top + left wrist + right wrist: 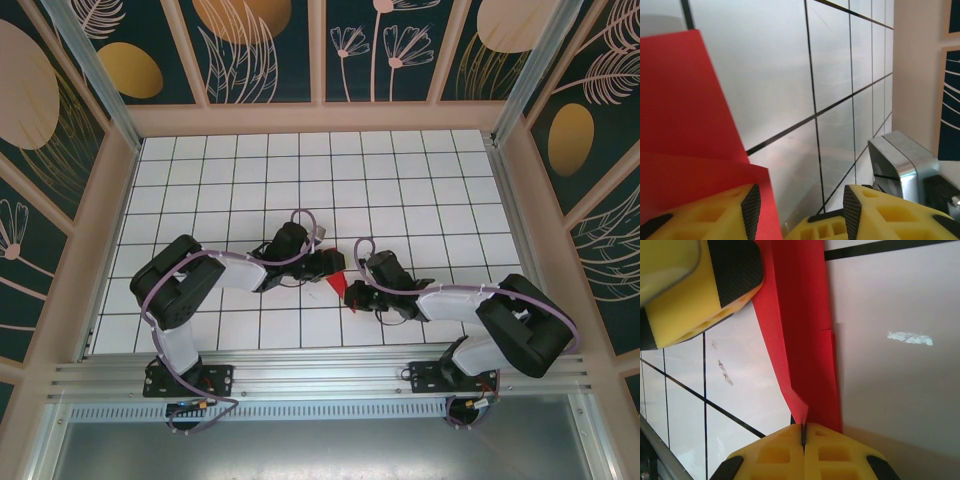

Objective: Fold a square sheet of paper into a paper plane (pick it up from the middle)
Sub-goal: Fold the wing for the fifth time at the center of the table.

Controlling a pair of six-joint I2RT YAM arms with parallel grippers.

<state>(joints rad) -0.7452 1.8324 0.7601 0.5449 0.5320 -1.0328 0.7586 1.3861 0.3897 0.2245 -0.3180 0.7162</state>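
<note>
The right gripper [803, 437] has its jaws pressed flat together, and the narrow lower tip of the folded red paper [805, 330] is pinched in the seam between them. From that grip the paper runs away as a long, layered strip with a crease line down its length, lying over the white gridded table [890, 390]. Near its far end it passes just beside one yellow, black-padded finger [705, 285] of the left gripper [801, 207]; whether pad and paper touch cannot be told. The left gripper's jaws stand apart with bare table showing in the gap between them. The red paper lies against the outer side of one finger rather than between the two, so nothing is clamped there. In the overhead view the two arms reach in from either side and meet near the middle of the table's near half, and the paper shows as a small red wedge between the two wrists. Panels printed with leaves and flowers [250, 40] wall the table in.
</note>
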